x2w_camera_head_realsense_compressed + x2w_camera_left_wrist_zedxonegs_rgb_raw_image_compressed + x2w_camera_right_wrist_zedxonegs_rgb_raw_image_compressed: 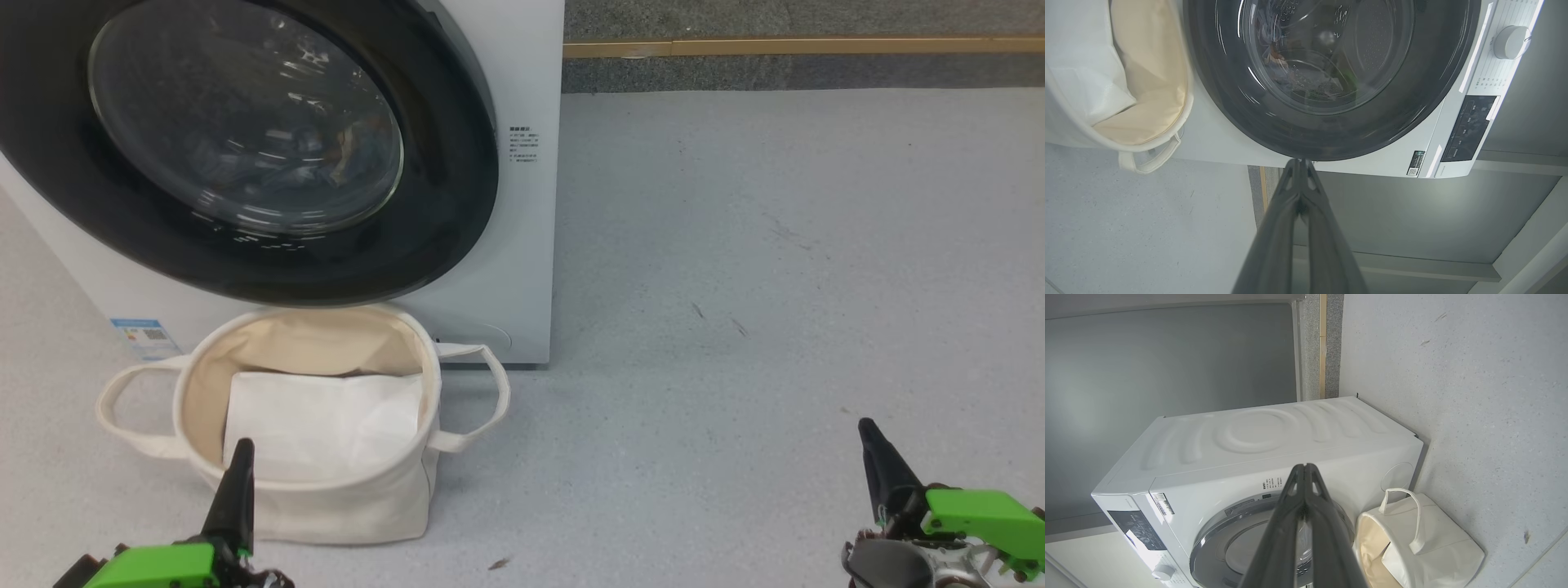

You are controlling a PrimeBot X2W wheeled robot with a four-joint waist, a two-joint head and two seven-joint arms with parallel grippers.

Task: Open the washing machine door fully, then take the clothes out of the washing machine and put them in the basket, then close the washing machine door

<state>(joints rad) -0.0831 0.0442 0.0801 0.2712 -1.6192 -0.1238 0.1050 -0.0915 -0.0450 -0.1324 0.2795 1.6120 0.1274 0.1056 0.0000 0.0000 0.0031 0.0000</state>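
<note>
The left pincer (1299,163) has its two dark fingers pressed together on nothing, held short of the washing machine (526,245) on the near side of the basket (359,510). The right pincer (1303,467), likewise pressed together and empty, hangs over bare floor (735,245) to the robot's right of the machine. The basket stands at the foot of the washing machine's front with a white liner sheet (326,425) in it, below the washing machine door (457,204). The door stands slightly ajar on that front, and the clothes (326,159) show bluish and orange through its glass.
</note>
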